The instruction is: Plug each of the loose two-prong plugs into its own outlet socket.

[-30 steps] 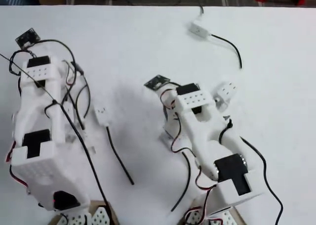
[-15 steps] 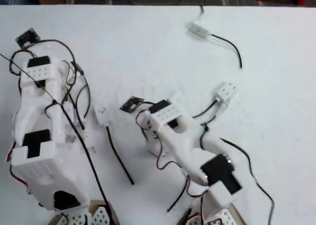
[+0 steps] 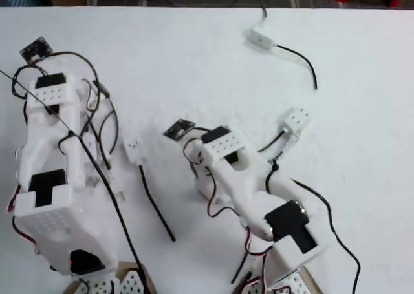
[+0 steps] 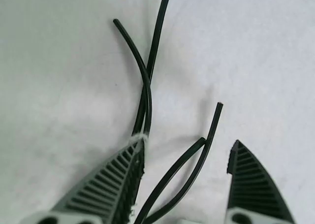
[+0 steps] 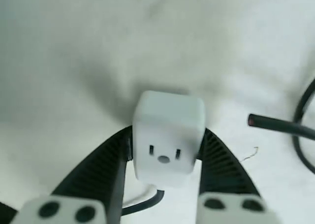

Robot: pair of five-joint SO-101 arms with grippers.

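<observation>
Two arms | right end effector (image 5: 166, 140) is pinching outlet socket (image 5: 167, 115), probably needing level hold | left end effector (image 4: 188, 146) is hanging spread over cables (image 4: 147, 86)

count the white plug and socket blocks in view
4: far block by the table's far edge; side block beside the right arm; middle block between the arms; socket block in the right gripper. Arms may hide more.

Black cables (image 4: 149, 91) run off the left wrist view's edge; the left gripper's (image 4: 188, 145) fingers are cropped at their bases; beside the outlet socket (image 5: 167, 130) a black cord (image 5: 280, 125) leaves the frame; the far white block's (image 3: 260, 37) face is too small to tell.
</observation>
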